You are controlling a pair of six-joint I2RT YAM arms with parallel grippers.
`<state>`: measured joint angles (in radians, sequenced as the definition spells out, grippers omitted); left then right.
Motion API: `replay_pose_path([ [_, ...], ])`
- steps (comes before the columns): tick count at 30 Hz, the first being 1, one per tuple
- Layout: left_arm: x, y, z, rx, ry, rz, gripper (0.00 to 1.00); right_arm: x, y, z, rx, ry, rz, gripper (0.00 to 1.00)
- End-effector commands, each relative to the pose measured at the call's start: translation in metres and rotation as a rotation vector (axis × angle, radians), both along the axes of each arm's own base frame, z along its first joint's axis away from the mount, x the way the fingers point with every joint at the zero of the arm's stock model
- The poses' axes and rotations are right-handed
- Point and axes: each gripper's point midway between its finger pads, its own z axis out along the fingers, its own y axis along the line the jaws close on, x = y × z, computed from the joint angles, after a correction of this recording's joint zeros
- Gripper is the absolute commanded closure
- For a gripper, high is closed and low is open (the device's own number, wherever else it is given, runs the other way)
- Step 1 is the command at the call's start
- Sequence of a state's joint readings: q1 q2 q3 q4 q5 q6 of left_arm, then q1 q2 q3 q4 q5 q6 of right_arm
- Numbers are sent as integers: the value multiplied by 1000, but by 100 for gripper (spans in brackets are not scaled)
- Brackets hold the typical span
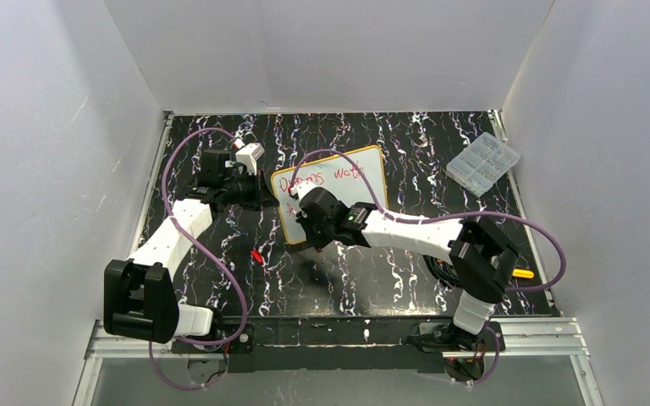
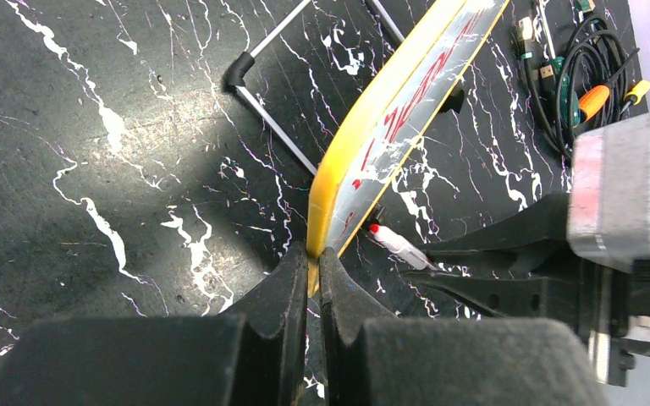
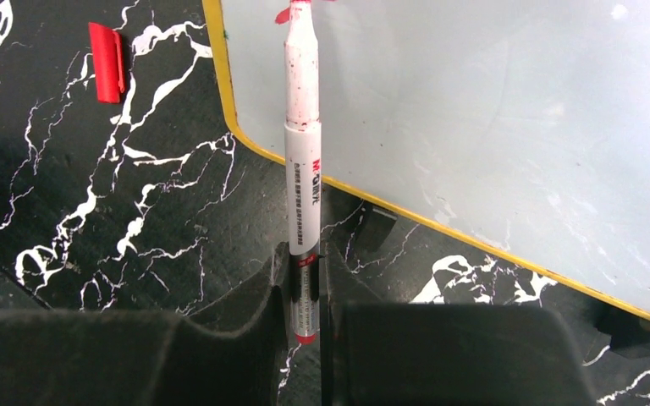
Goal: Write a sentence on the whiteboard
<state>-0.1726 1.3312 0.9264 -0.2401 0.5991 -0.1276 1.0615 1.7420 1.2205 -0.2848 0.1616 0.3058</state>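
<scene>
One whiteboard (image 1: 343, 193) is being seen lying near the middle of the black marbled desk (image 1: 389, 283), toward the back. Its left edge is being pinched by the left claw (image 2: 308, 264), whose two fingers are being clenched on the yellow frame. One red sentence (image 1: 322, 178) is being displayed on the board in two lines, and the second line is only just being begun. One marker (image 3: 302, 152) is being grasped by the right claw (image 3: 305, 283), with the jaws closed on its barrel and its red tip being held at the white surface just inside the frame. Two black feet (image 3: 377, 224) are being shown beneath the board's edge. One red cap (image 1: 256, 256) is being seen on the desk beside the board, and one clear compartment box (image 1: 483, 162) at the far right.
</scene>
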Motion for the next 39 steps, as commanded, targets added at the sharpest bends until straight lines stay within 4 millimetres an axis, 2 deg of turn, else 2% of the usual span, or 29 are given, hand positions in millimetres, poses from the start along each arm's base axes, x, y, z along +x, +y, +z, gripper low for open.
replay_pose_path([
  [1, -6, -4, 18, -27, -44, -17, 100, 4, 4, 36, 93, -66, 11, 99],
  [5, -5, -4, 19, -27, -49, -17, 100, 8, -1, 40, 82, -83, -9, 99],
  [19, -5, -3, 18, -19, -47, -17, 100, 16, 5, 30, 61, -62, -12, 99],
  [25, -5, -3, 18, -19, -48, -17, 100, 16, 1, 17, 29, -32, -30, 99],
  [39, -6, -2, 19, -19, -52, -16, 100, 17, -2, 3, -18, 10, -51, 99],
])
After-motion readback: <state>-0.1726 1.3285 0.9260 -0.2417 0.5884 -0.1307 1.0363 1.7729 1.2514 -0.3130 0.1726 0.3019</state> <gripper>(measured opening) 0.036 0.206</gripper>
